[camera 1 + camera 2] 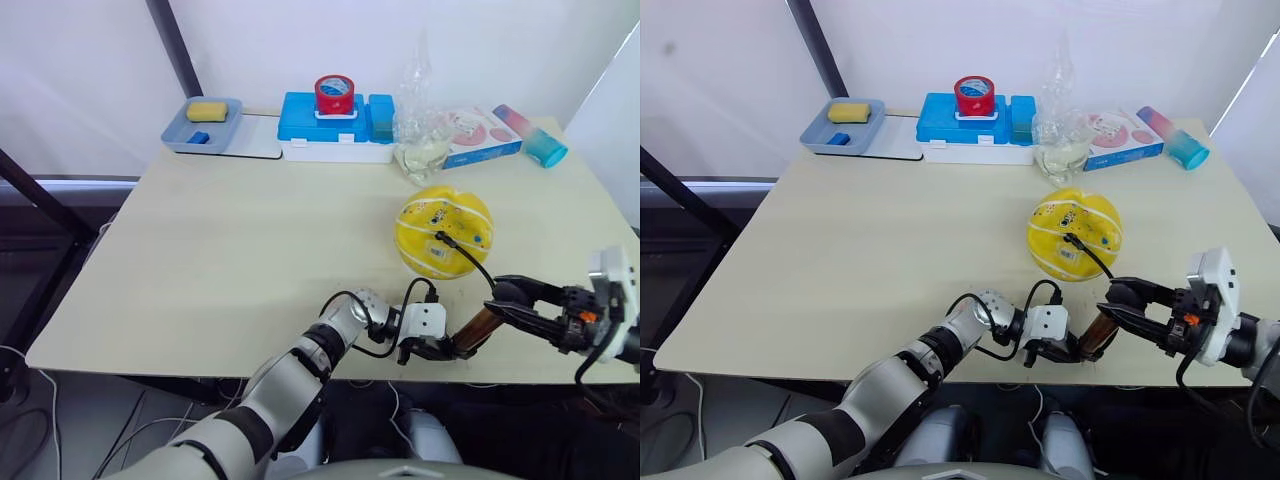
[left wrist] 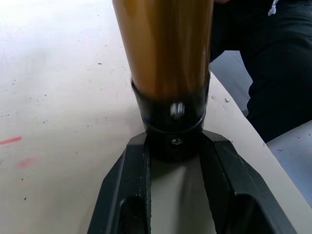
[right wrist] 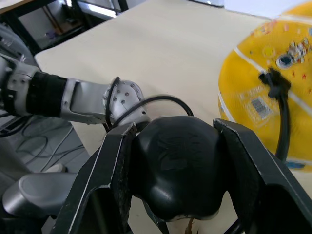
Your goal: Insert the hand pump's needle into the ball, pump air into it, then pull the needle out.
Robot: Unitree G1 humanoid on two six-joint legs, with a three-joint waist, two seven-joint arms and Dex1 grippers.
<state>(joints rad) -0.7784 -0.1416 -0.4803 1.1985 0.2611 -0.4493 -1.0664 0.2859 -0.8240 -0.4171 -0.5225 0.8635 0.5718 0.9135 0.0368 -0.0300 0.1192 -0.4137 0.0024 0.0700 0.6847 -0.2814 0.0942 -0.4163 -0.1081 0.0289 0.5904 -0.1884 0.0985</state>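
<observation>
claws 2: left claw (image 1: 428, 349), right claw (image 1: 512, 301) | hand pump (image 1: 478, 327) 1 | ball (image 1: 444, 233) 1

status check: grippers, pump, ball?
Left gripper shut on hand pump base cap. Right gripper shut on pump handle. Hose plugged into ball. Nothing in the way.

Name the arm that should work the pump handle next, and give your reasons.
Right. The right gripper is shut on the hand pump's black handle, while the left gripper clamps the base cap, bracing it. The hose is already plugged into the ball.
</observation>
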